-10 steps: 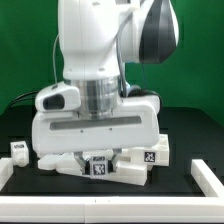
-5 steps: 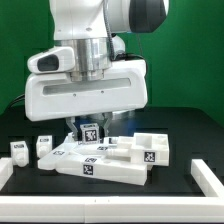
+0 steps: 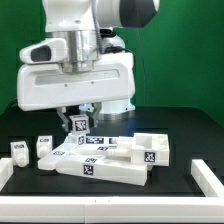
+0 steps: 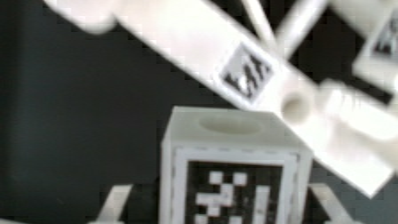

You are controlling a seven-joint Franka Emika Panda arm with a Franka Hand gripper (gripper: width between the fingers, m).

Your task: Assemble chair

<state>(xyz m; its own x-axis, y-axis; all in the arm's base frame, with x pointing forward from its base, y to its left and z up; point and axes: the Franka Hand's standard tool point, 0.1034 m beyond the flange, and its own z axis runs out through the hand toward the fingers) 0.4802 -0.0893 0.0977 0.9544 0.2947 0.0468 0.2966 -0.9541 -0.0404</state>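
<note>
Wrist view: end effector [image 4: 217, 206] clasps small block [image 4: 228, 140] bearing black-and-white square tag [image 4: 235, 192].

Arm [image 3: 76, 40] points down, fingers [image 4: 118, 206] gripping a chair piece [image 3: 78, 124].

The exterior view was taken low from the near edge of the table [image 3: 185, 125], faced toward the arm [image 3: 75, 20]. The wrist view was pointed down, very near, at the tagged block [image 4: 228, 170]. It and the chair parts [image 3: 100, 165] below were shared by both views.
</note>
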